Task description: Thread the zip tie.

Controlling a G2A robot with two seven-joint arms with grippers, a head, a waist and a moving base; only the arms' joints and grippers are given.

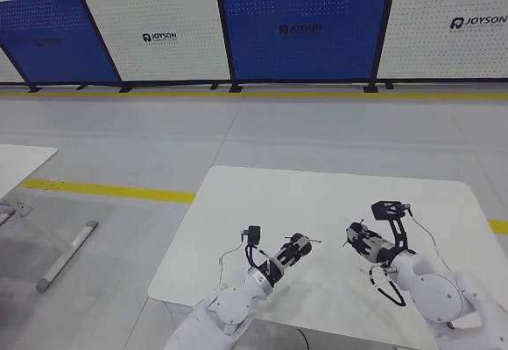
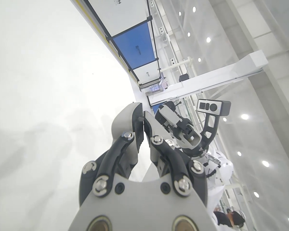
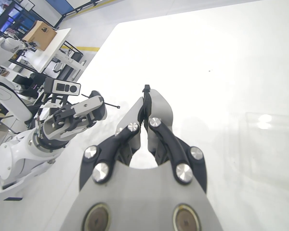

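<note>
Both arms hover over the white table [image 1: 324, 192], tips facing each other a short gap apart. My left gripper [image 1: 299, 244] [image 2: 142, 115] is shut on a thin black zip tie [image 3: 112, 105], whose ends stick out on both sides of the fingers. A small bit of it shows between the pads [image 2: 140, 118]. My right gripper [image 1: 356, 234] [image 3: 147, 97] is shut on a second black zip tie piece [image 3: 147, 88], its blocky end poking just past the fingertips. The left gripper [image 3: 100, 102] sits off to the side of the right one, slightly lower over the table.
The table's front edge [image 1: 236, 302] runs close under the left arm. A faint clear object [image 3: 267, 121] lies on the table near the right arm. A second table [image 1: 9, 166] with a cardboard box [image 3: 39, 34] stands across the floor gap.
</note>
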